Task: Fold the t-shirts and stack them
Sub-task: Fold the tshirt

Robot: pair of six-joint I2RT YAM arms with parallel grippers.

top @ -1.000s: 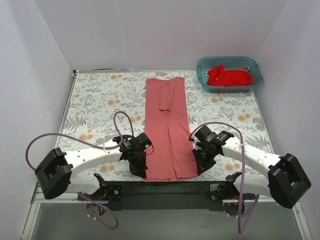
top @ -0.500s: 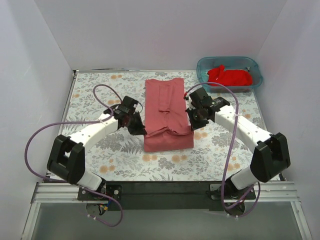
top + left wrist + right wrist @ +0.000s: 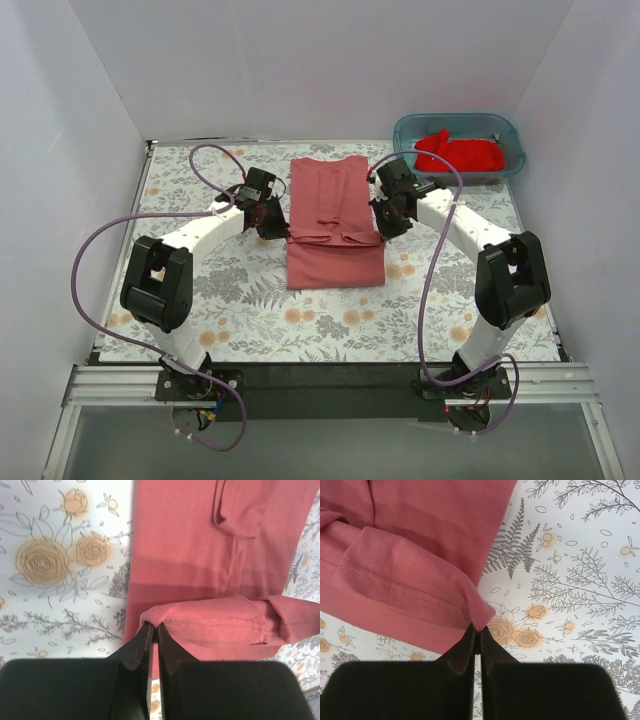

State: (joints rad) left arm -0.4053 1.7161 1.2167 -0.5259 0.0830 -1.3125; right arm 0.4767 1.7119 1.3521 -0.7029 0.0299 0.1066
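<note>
The dusty salmon-red t-shirt (image 3: 334,215) lies as a long narrow strip on the floral table, its near end lifted and carried back over its middle. My left gripper (image 3: 277,226) is shut on the left corner of the hem (image 3: 200,622). My right gripper (image 3: 388,221) is shut on the right corner of the hem (image 3: 420,590). Both hold the hem a little above the cloth. The brighter red t-shirt (image 3: 458,154) lies crumpled in the teal tub (image 3: 404,160) at the back right.
White walls close the table on the left, back and right. The floral tablecloth (image 3: 200,200) covers the work area. Purple cables loop from both arms over the table (image 3: 200,160).
Both grippers have carried the shirt's near hem away from the front edge toward the back, folding the strip over itself. The fold line now lies near the table's middle.
</note>
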